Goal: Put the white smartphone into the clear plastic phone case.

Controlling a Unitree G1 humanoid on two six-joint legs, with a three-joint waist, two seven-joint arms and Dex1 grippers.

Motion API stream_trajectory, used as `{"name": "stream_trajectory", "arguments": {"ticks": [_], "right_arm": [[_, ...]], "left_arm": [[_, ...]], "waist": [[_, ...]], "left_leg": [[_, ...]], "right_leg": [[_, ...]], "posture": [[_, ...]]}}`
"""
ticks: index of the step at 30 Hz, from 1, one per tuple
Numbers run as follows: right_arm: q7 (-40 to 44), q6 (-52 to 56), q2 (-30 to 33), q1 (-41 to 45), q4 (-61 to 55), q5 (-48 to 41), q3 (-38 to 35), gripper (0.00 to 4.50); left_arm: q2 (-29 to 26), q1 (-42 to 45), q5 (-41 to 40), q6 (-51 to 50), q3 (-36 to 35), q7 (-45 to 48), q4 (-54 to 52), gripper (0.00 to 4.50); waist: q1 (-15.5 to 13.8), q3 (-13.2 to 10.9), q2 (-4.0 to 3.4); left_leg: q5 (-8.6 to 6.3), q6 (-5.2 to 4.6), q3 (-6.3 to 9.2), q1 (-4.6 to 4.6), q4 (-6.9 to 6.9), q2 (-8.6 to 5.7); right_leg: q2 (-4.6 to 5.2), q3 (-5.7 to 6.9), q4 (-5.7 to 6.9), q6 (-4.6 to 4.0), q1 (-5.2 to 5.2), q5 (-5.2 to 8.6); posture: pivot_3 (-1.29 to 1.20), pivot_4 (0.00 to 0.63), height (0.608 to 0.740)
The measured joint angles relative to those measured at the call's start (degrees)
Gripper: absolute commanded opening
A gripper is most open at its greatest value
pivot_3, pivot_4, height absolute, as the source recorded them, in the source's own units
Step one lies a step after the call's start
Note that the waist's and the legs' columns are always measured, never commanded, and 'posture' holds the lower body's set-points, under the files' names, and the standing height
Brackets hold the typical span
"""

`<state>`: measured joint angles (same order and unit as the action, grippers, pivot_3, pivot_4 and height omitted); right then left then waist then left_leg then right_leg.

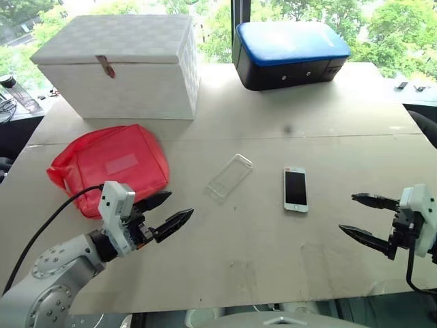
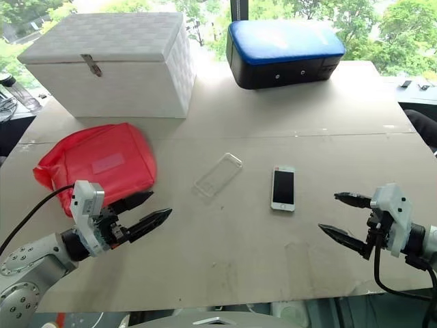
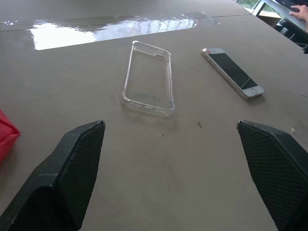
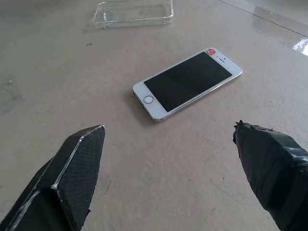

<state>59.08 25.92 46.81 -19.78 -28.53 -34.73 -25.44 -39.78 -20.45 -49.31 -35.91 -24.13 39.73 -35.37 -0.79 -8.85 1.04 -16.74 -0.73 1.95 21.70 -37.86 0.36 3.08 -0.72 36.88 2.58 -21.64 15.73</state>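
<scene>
Nothing has been picked up yet. The phone [image 1: 295, 189] lies flat at centre right of the desk [image 1: 273, 123], the clear case [image 1: 230, 175] just left of it. Both the left gripper [image 1: 171, 212] and right gripper [image 1: 360, 217] are spread wide and empty. Next, the phone must be grasped, probably by the right gripper.

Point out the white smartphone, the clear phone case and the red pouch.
white smartphone [image 1: 295, 189]: left eye view, middle of its screen.
clear phone case [image 1: 230, 175]: left eye view, its flat middle.
red pouch [image 1: 113, 164]: left eye view, its top face.
</scene>
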Motion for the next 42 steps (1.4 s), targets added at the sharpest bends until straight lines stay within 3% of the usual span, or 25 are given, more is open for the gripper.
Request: {"name": "stream_trajectory", "arguments": {"ticks": [2, 6, 11, 19, 21, 23, 25, 29, 31, 36, 37, 39, 42], "right_arm": [[0.1, -0.9, -0.1, -0.2, 0.1, 0.4, 0.0, 4.5], [0.0, -4.1, -2.6, 0.8, -2.3, -0.3, -0.2, 4.5], [0.5, -4.0, -2.6, -0.1, -6.2, -2.5, 0.0, 4.5], [-2.2, -3.9, -4.0, -4.1, -12.8, -2.9, 0.3, 4.5], [-3.0, -3.9, -4.7, -6.4, -13.9, -2.9, 0.0, 4.5], [-3.7, -3.9, -5.4, -8.2, -14.9, -2.8, -0.3, 4.5], [-4.4, -3.9, -5.8, -9.3, -15.7, -2.8, -0.4, 4.5], [-6.2, -4.3, -7.6, -12.6, -18.4, -2.6, -0.9, 4.5], [-7.0, -4.7, -8.3, -13.9, -19.2, -2.2, -0.9, 4.5], [-8.4, -5.1, -9.0, -14.9, -20.1, -1.7, -0.8, 4.5], [-8.5, -5.1, -9.1, -14.8, -20.1, -1.6, -0.7, 4.5], [-8.6, -5.1, -9.1, -14.7, -20.0, -1.3, -0.3, 4.5], [-8.9, -5.1, -9.0, -13.8, -19.9, -1.2, 0.2, 4.5]], "left_arm": [[-0.1, 0.2, 0.5, 0.2, 0.2, 0.2, 0.0, 4.46], [-6.8, 13.4, 10.3, 5.0, 10.7, 7.2, 5.6, 4.46], [-10.0, 26.3, 19.8, 11.8, 21.8, 17.7, 17.1, 4.46], [-5.6, 50.0, 35.0, 28.0, 38.5, 34.0, 42.8, 4.46], [-2.7, 55.5, 39.1, 33.5, 41.9, 37.3, 51.8, 3.94], [-0.7, 58.9, 41.7, 37.6, 44.1, 40.0, 58.1, 3.02], [0.6, 60.4, 43.0, 40.0, 45.2, 41.9, 61.4, 2.55], [2.0, 62.8, 44.0, 42.0, 46.1, 46.7, 65.2, 0.9], [1.9, 61.5, 42.3, 36.0, 45.5, 48.3, 62.9, 0.06], [-0.2, 54.8, 36.4, 15.8, 43.6, 48.3, 51.0, 0.06], [-0.4, 51.4, 33.7, 4.1, 40.6, 42.5, 42.9, 0.06], [0.5, 50.5, 31.6, -4.2, 38.2, 37.7, 38.2, 0.06], [7.7, 50.9, 27.4, -26.8, 30.1, 23.9, 27.7, 0.06]], "waist": [[-0.1, 0.0, 0.0], [-0.7, 0.0, -0.06], [0.1, 0.0, -0.06], [0.0, 0.0, 0.01], [-0.1, 0.0, 0.03], [0.0, 0.0, 0.04], [0.4, 0.0, 0.06], [0.6, 0.0, 0.09], [0.7, 0.0, 0.08], [1.4, 0.0, 0.1], [1.4, 0.0, 0.1], [1.2, 0.0, 0.14], [0.5, 0.0, 0.19]], "left_leg": [[0.0, 0.0, 0.0, 0.01, 0.0, -0.01], [0.01, 0.01, 0.08, 0.01, -0.2, -0.04], [0.0, 0.0, -0.02, 0.02, -0.29, -0.04], [-0.01, -0.01, 0.03, 0.17, -0.43, -0.2], [-0.01, -0.02, 0.04, 0.19, -0.46, -0.23], [-0.02, -0.03, 0.03, 0.19, -0.49, -0.23], [-0.03, -0.06, 0.03, 0.16, -0.49, -0.22], [-0.05, -0.07, 0.05, 0.09, -0.49, -0.2], [-0.05, -0.08, 0.05, 0.07, -0.53, -0.11], [-0.05, -0.08, 0.05, 0.04, -0.61, -0.04], [-0.05, -0.08, 0.06, 0.02, -0.62, -0.02], [-0.05, -0.08, 0.13, 0.04, -0.65, -0.02], [-0.05, -0.09, 0.18, 0.07, -0.78, -0.05]], "right_leg": [[0.0, 0.01, 0.0, 0.0, 0.0, 0.0], [-0.2, 0.21, 0.14, -0.01, 0.04, 0.0], [-0.23, 0.1, 0.15, 0.03, 0.03, -0.02], [-0.28, 0.19, 0.21, 0.08, -0.03, -0.04], [-0.27, 0.23, 0.22, 0.09, -0.03, -0.05], [-0.27, 0.19, 0.25, 0.12, -0.03, -0.06], [-0.28, 0.09, 0.25, 0.14, -0.04, -0.07], [-0.28, 0.08, 0.4, 0.15, -0.04, -0.07], [-0.27, 0.06, 0.53, 0.15, -0.04, -0.06], [-0.25, 0.03, 0.71, 0.15, -0.04, -0.06], [-0.24, 0.01, 0.73, 0.15, -0.03, -0.06], [-0.21, 0.06, 0.77, 0.16, -0.03, -0.06], [-0.19, 0.15, 0.8, 0.18, -0.01, -0.05]], "posture": [[0.0, 0.15, 0.74], [0.0, 0.15, 0.74], [0.0, 0.15, 0.74], [0.0, 0.15, 0.74], [0.0, 0.15, 0.74], [0.0, 0.15, 0.74], [0.0, 0.15, 0.74], [0.0, 0.15, 0.74], [0.0, 0.15, 0.74], [0.0, 0.15, 0.74], [0.0, 0.15, 0.74], [0.0, 0.15, 0.74], [0.0, 0.15, 0.74]]}}
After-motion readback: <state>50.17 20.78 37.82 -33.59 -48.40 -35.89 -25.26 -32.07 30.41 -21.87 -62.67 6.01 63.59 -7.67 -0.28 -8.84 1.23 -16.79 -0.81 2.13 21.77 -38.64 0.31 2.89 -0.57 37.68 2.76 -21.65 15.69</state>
